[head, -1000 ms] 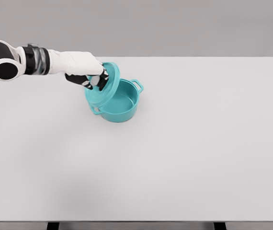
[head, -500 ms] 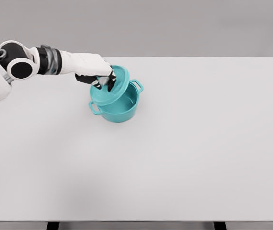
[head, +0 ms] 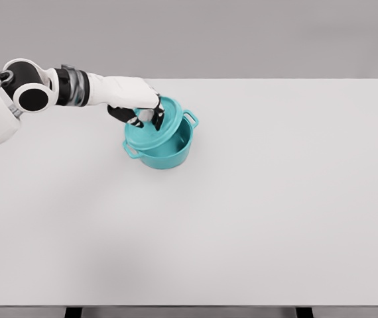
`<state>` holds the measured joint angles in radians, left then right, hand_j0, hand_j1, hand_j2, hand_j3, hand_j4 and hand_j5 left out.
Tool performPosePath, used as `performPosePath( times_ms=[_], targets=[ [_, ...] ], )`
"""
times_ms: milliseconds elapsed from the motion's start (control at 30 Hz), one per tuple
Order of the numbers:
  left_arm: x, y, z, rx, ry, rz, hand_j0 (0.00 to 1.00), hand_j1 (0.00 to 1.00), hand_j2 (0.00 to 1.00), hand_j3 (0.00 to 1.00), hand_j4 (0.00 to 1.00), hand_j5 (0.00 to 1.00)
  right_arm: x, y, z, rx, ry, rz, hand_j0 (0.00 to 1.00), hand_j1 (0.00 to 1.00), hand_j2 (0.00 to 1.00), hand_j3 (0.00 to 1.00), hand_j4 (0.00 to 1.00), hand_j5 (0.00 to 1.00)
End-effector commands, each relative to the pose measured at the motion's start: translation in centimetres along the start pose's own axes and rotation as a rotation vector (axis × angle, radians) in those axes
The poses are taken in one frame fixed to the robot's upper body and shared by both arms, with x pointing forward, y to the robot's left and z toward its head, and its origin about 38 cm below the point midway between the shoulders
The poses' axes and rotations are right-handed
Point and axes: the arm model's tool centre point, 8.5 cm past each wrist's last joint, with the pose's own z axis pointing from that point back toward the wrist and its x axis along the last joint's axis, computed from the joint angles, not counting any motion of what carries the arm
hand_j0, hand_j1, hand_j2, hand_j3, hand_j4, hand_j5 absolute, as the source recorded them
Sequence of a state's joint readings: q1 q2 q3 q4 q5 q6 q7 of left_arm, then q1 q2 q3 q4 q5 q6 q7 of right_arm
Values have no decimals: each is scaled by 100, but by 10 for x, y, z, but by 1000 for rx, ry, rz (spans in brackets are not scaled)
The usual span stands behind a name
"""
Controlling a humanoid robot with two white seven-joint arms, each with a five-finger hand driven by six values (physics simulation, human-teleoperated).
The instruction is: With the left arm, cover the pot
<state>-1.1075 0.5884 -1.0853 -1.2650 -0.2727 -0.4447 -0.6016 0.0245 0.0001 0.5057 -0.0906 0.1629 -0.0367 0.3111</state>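
Just one pot [head: 169,149], one tilted lid [head: 153,126].

bg: plain grey wall | furn: white table [head: 255,218], dark legs at btm edge | light: soft, even

Left white seven-joint arm enters from the picture's left edge, upper part, stretched nearly level toward the right. Round black-and-white joint near the shoulder, then a grey-and-black banded cuff, then a smooth white forearm shell. Left five-finger hand [head: 138,106] at the arm's far end, back of the hand white and facing up, wrist about straight. Dark fingers [head: 156,118] curl downward and are closed in a grasp. Right arm out of view.
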Motion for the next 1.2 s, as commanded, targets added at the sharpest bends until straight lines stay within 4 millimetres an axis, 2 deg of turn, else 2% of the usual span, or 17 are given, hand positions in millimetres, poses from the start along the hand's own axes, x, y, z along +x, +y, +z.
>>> performPosePath(
  times_ms=[0, 167, 700, 1167],
  targets=[
    [3, -1, -1, -10, -18, -13, 77, 77, 77, 77, 77, 77, 0, 0, 0, 0, 0, 0, 100, 100, 100, 100, 100, 100],
    [7, 0, -3, -9, -40, -24, 86, 86, 86, 86, 86, 86, 0, 0, 0, 0, 0, 0, 100, 100, 100, 100, 100, 100],
    [18, 5, -15, 0, -81, -37, 96, 96, 96, 96, 96, 96, 0, 0, 0, 0, 0, 0, 100, 100, 100, 100, 100, 100],
    [20, 4, -20, 0, -88, -32, 100, 100, 100, 100, 100, 100, 0, 0, 0, 0, 0, 0, 100, 100, 100, 100, 100, 100]
  ],
)
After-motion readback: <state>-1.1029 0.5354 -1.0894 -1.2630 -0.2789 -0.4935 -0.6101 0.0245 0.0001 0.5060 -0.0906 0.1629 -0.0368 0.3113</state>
